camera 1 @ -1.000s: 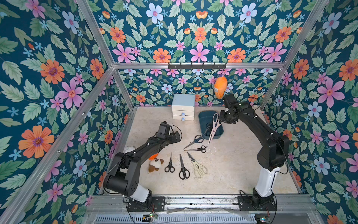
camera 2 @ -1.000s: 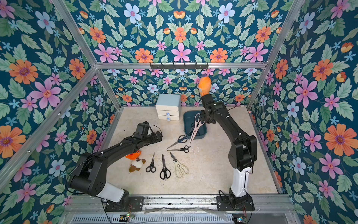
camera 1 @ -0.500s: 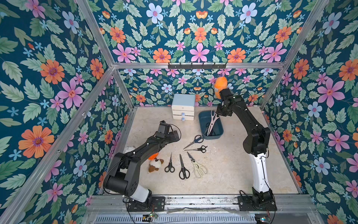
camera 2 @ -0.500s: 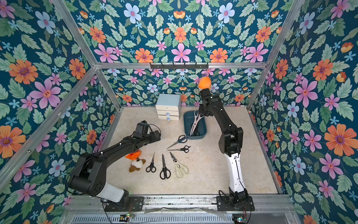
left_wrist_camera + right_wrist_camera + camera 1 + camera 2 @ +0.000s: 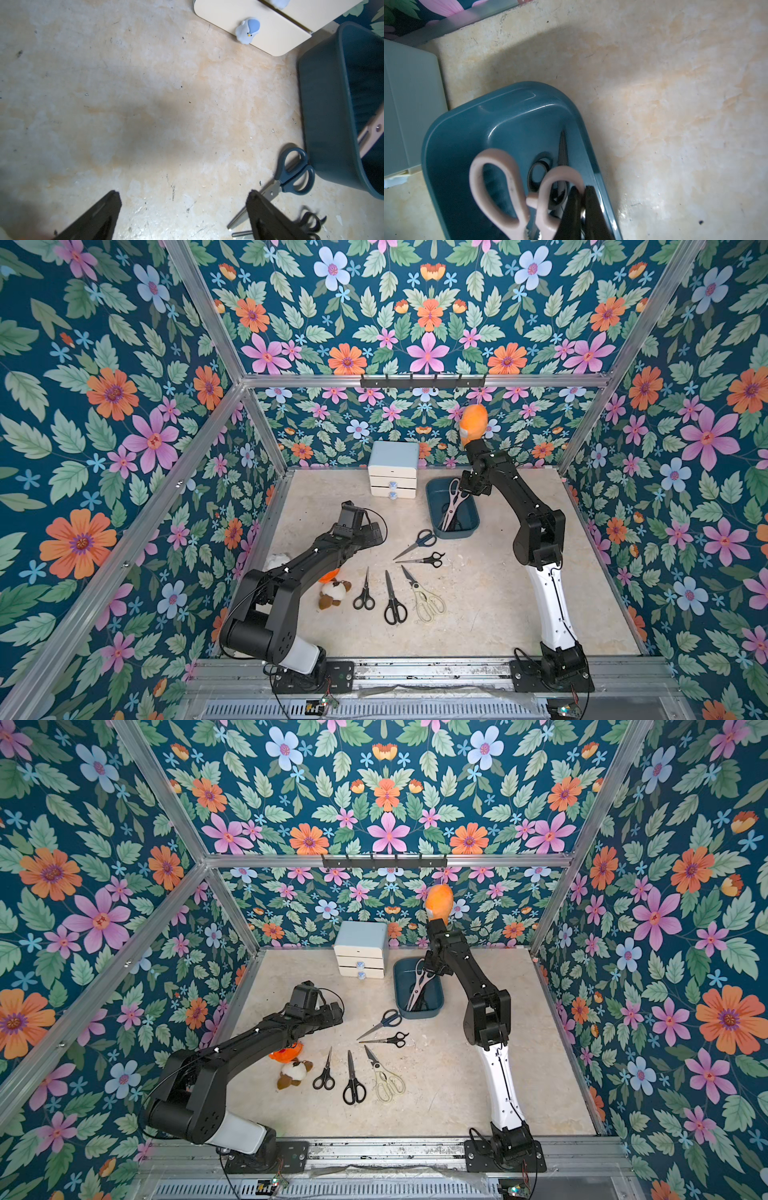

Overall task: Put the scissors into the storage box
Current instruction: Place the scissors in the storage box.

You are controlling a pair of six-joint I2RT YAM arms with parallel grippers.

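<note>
Our left gripper (image 5: 182, 207) hovers over the bare table (image 5: 145, 104), its fingers (image 5: 99, 216) spread wide with nothing between them. The blade of the dark-blue-handled scissors (image 5: 291, 172) passes beneath the finger nearer the storage box (image 5: 324, 104), and its loops lie just beside the box wall. In a top view, four more pairs lie on the table on the base side of those fingers: a small black pair (image 5: 424, 560), another small black pair (image 5: 364, 593), a longer black pair (image 5: 392, 599) and the cream shears (image 5: 426, 597).

Our right gripper (image 5: 582, 207) is over the box. Its fingers (image 5: 572, 212) are pressed together on one handle loop of the pinkish-beige shears (image 5: 494, 155). The shears tilt, handles up at the fingertips and blades angling down inside the box. A black-handled pair (image 5: 562, 151) lies flat on the box floor beneath them.
</note>
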